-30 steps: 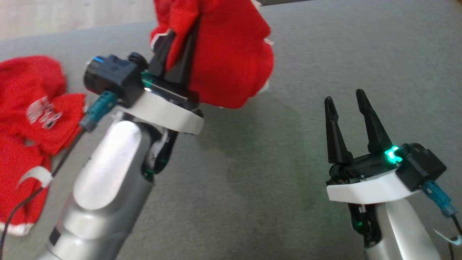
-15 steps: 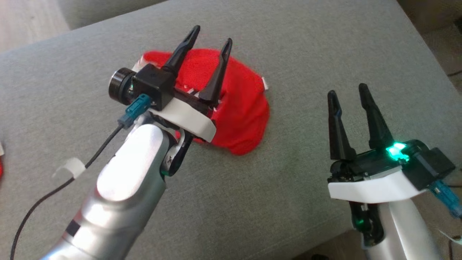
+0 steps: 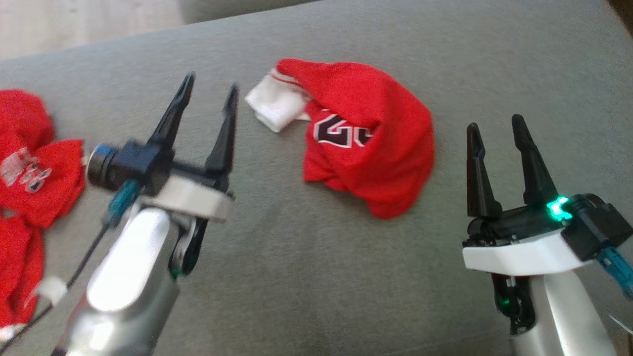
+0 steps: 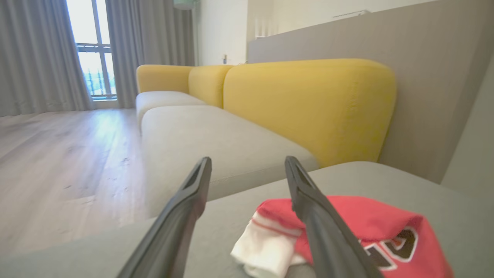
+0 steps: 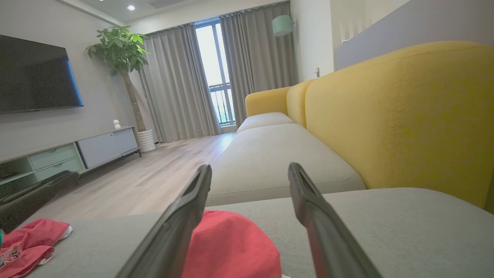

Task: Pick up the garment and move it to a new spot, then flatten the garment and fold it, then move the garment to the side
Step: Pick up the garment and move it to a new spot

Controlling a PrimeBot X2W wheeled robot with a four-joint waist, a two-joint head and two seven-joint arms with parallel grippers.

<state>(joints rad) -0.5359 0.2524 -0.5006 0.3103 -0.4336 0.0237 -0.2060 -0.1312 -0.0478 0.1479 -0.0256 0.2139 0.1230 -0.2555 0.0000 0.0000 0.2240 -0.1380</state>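
Observation:
A crumpled red jersey point(image 3: 371, 143) with dark numbers and a white trimmed edge point(image 3: 274, 106) lies on the grey cushion point(image 3: 306, 277) at centre. My left gripper point(image 3: 210, 91) stands open to its left, above the cushion, holding nothing. On the jersey's right my right gripper point(image 3: 496, 129) is open and empty too. The left wrist view has the jersey point(image 4: 378, 227) just right of its open fingers point(image 4: 328, 231). From the right wrist the jersey point(image 5: 231, 247) shows low between and left of that gripper's fingers point(image 5: 324, 231).
Another heap of red garments point(image 3: 29, 183) lies at the cushion's left edge, seen too as the heap point(image 5: 27, 239) in the right wrist view. Beyond are a yellow-backed sofa point(image 4: 308, 104), wooden floor point(image 4: 58, 154), a TV cabinet point(image 5: 69, 154) and a plant point(image 5: 123, 50).
My left gripper let go of the red jersey, which now lies on the cushion, and drew back to the left, open. The head camera shifted between frames. The right gripper stays open.

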